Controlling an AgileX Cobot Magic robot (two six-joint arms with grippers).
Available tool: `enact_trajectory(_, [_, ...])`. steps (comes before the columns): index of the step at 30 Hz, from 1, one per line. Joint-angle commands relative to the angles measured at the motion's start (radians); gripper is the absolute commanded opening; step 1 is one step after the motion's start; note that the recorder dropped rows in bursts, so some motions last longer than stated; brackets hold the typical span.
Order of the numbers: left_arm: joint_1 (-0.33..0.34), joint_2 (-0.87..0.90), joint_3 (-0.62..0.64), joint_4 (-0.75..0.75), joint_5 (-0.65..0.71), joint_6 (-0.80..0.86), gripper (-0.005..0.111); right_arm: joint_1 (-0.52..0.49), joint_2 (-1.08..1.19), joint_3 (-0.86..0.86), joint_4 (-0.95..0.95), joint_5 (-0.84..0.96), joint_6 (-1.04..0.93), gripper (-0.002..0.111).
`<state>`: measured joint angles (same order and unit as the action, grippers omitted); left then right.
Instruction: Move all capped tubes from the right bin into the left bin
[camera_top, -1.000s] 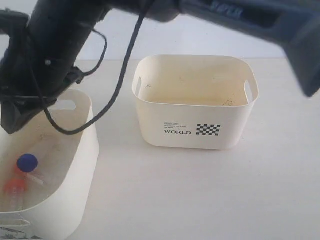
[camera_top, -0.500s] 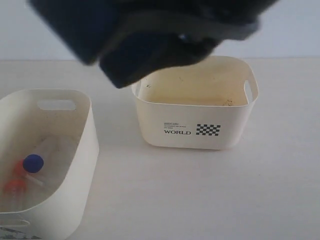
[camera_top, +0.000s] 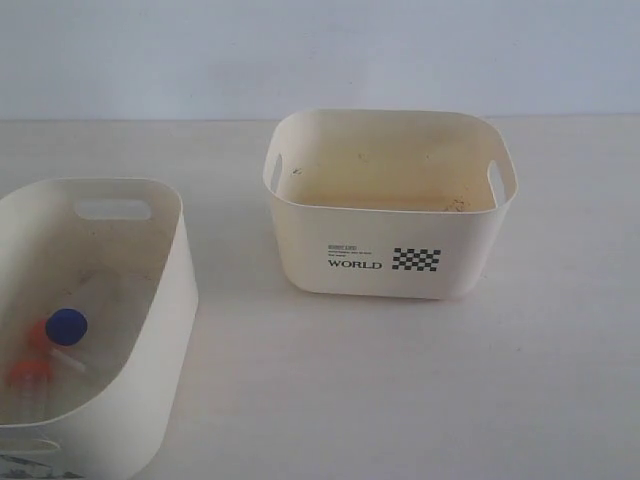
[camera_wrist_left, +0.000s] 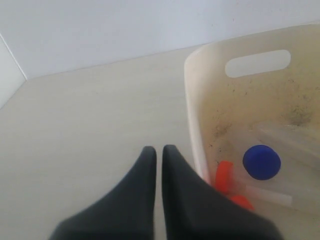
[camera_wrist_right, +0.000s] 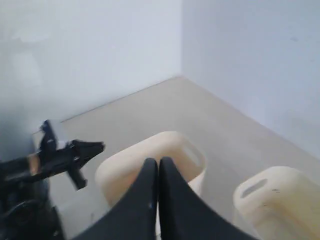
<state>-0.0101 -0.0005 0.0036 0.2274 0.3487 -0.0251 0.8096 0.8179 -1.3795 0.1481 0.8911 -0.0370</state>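
Exterior view: arm gone from frame since a moment ago; right bin (camera_top: 460, 255) apparently empty; capped tubes (camera_top: 66, 326) lying in left bin (camera_top: 165, 320); left gripper (camera_wrist_left: 159, 150) and right gripper (camera_wrist_right: 158, 161) clenched on nothing; task judged complete.

Left gripper (camera_wrist_left: 159, 151) and right gripper (camera_wrist_right: 158, 162), each with black tapered jaws pressed together tip to tip, both empty.
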Motion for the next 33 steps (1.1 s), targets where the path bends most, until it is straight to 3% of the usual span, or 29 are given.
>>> enact_trajectory(1, [0.0, 0.0, -0.004, 0.001, -0.004, -0.01, 0.004, -0.226, -0.11, 0.157, -0.02, -0.131, -0.007, 0.0])
enact_trajectory(7, [0.0, 0.0, -0.004, 0.001, -0.004, -0.01, 0.004, -0.527, -0.325, 0.514, -0.02, -0.431, -0.025, 0.0])
enact_trajectory(13, [0.0, 0.0, -0.004, 0.001, -0.004, -0.01, 0.004, -0.715, -0.547, 0.828, -0.02, -0.57, -0.045, 0.0])
enact_trajectory(18, [0.0, 0.0, -0.004, 0.001, -0.004, -0.01, 0.004, -0.776, -0.647, 1.057, -0.02, -0.642, -0.086, 0.0])
enact_trajectory(27, [0.0, 0.0, -0.004, 0.001, -0.004, -0.01, 0.004, -0.778, -0.742, 1.38, -0.02, -0.835, -0.086, 0.0])
enact_trajectory(33, [0.0, 0.0, -0.004, 0.001, -0.004, -0.01, 0.004, -0.78, -0.818, 1.38, -0.023, -0.681, -0.08, 0.0])
